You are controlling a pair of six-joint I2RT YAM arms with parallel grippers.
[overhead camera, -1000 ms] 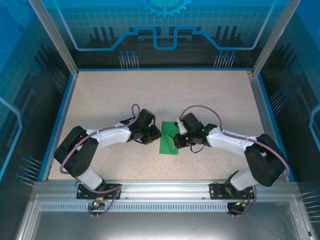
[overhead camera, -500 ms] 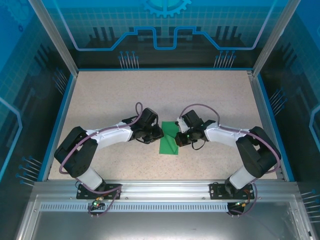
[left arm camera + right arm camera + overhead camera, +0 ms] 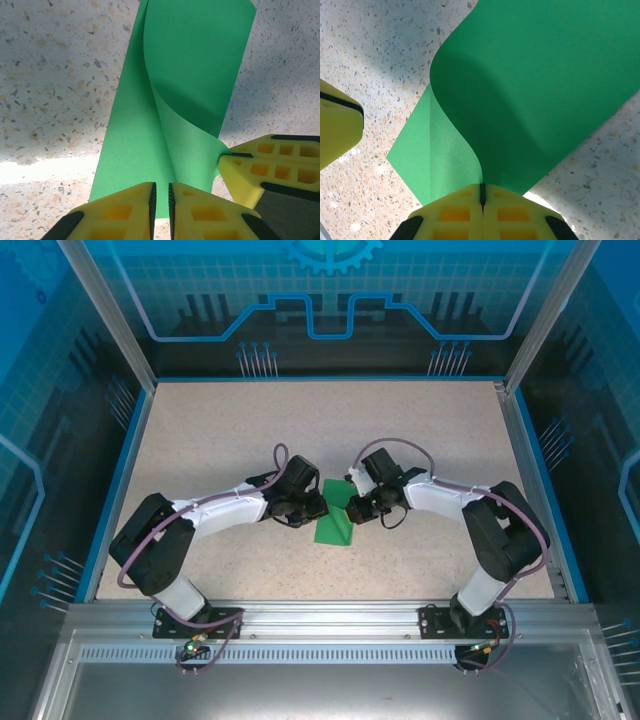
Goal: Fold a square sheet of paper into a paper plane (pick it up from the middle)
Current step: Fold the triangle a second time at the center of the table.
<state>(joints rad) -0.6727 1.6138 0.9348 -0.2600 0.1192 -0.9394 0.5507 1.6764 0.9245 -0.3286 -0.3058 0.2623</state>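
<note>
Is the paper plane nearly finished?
Not nearly. Done: the square sheet of paper has one side lifted. In hand: the right gripper pinches that edge, curled over; the left gripper sits at the sheet's edge. To do: pressing this fold flat and every later fold; no dart shape yet.

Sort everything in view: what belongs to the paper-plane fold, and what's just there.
Job:
square sheet of paper, one flap curled up
right gripper, pinching that flap
left gripper, nearly shut at the sheet's near edge

Just there:
speckled table
blue enclosure walls
metal base rail
</note>
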